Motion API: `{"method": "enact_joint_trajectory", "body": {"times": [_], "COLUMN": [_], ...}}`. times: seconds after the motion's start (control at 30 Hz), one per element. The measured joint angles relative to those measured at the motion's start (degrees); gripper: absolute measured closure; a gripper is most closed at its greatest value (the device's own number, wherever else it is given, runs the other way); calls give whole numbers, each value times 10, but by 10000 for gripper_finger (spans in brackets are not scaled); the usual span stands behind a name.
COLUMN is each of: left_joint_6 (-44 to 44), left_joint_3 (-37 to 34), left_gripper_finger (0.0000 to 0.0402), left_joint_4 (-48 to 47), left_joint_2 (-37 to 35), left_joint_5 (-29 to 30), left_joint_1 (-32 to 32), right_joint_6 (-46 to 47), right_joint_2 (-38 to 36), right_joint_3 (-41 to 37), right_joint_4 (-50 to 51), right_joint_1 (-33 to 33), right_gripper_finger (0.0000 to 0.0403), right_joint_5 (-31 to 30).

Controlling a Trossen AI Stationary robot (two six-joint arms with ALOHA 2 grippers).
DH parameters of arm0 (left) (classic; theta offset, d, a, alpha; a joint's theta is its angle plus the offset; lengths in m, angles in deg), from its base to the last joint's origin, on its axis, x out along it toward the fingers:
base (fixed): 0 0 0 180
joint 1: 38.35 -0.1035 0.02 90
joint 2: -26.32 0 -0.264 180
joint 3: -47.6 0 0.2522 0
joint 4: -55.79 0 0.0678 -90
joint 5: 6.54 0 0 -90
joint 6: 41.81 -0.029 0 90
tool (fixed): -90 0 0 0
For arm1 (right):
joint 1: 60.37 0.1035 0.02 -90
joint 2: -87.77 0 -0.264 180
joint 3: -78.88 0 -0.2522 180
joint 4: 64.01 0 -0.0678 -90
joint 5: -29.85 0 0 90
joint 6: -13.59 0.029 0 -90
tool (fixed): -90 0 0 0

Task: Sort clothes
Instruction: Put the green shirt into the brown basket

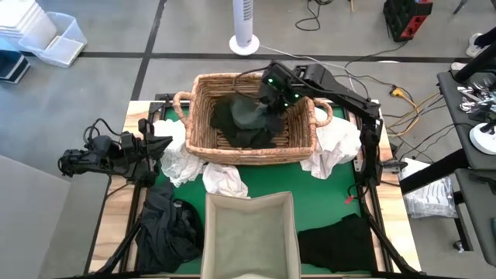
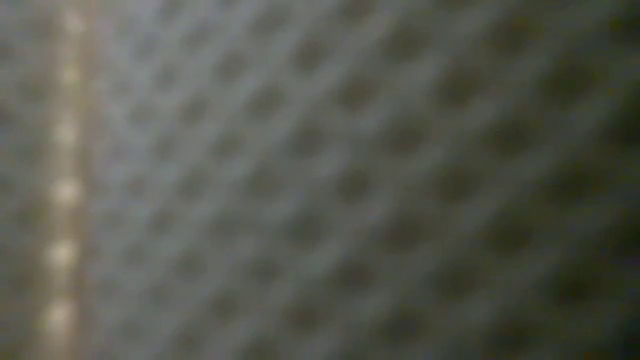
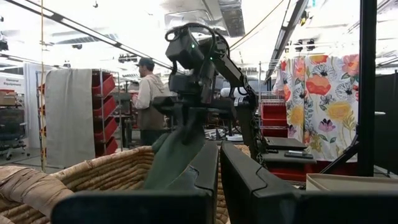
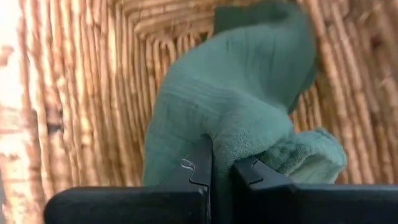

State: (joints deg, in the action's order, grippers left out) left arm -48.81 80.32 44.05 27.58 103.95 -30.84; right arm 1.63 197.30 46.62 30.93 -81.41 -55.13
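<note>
Fingers (image 4: 209, 163) of the right arm pinch a soft green garment (image 4: 236, 99) above the woven basket (image 4: 81, 93).

Dark green garment (image 1: 246, 116) hangs bunched over the wicker basket (image 1: 203, 139), pinched at its top fold, lower part draping onto dark clothes (image 1: 240, 136) inside the basket. White garments (image 1: 180, 159) lie crumpled on the mat around the basket: one at its left front corner, one (image 1: 225, 180) just in front, one (image 1: 335, 146) at its right side. Black garments lie near the front edge: a heaped one (image 1: 167, 225) on the left, a flatter one (image 1: 337, 244) on the right.
</note>
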Motion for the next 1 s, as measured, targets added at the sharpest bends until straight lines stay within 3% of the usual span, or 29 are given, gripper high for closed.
{"method": "enact_joint_trajectory", "body": {"times": [0.33, 1.0], "left_joint_6": [0, 0], "left_joint_3": [0, 0], "left_gripper_finger": [401, 401], "left_joint_4": [-2, -4], "left_joint_2": [0, 0], "left_joint_5": [0, 0], "left_joint_1": [0, 0], "right_joint_6": [-16, -17], "right_joint_2": [29, 31], "right_joint_3": [0, -9], "right_joint_4": [91, 88], "right_joint_1": [0, -1], "right_gripper_finger": [394, 390], "right_joint_5": [2, 21]}}
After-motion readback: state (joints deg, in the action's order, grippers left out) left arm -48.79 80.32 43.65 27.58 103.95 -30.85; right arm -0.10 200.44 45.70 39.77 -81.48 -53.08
